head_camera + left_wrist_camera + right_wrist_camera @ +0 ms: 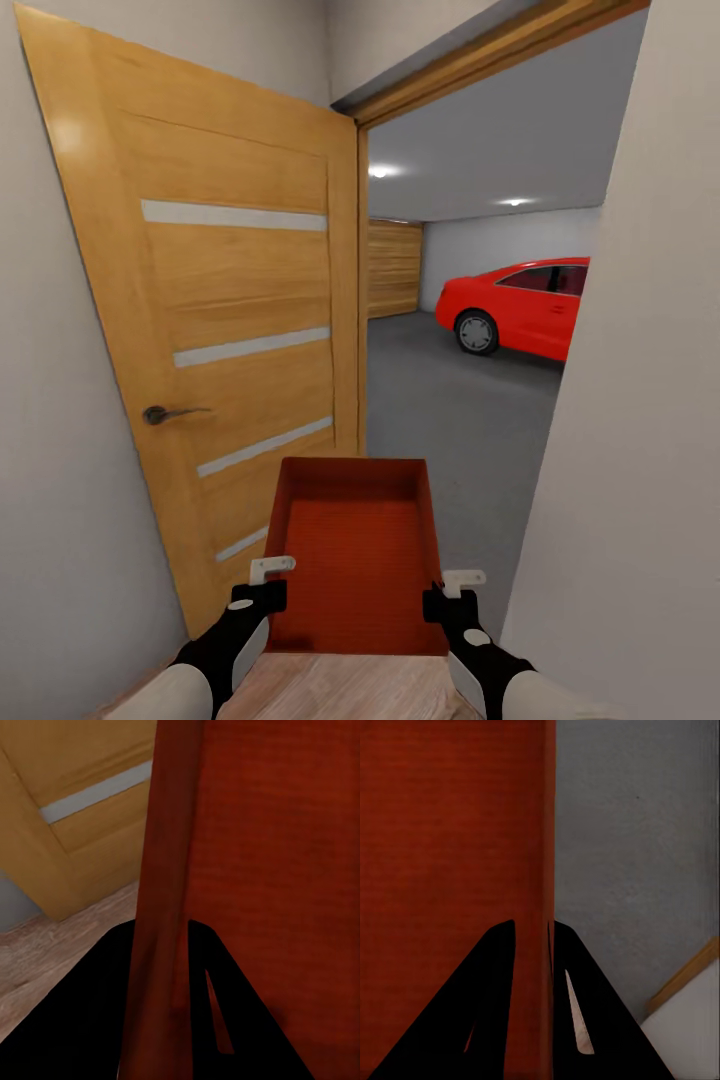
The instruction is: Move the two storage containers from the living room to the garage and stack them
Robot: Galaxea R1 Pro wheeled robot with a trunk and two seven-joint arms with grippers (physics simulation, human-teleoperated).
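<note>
Both claws (272, 572) (463, 582) clamped on thin walls of ribbed red-orange container (358, 545) — slatted wooden door (235, 330) beside.

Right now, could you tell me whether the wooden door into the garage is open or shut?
Open. The door is swung aside at the left, and the grey garage floor and red car show through the doorway.
</note>
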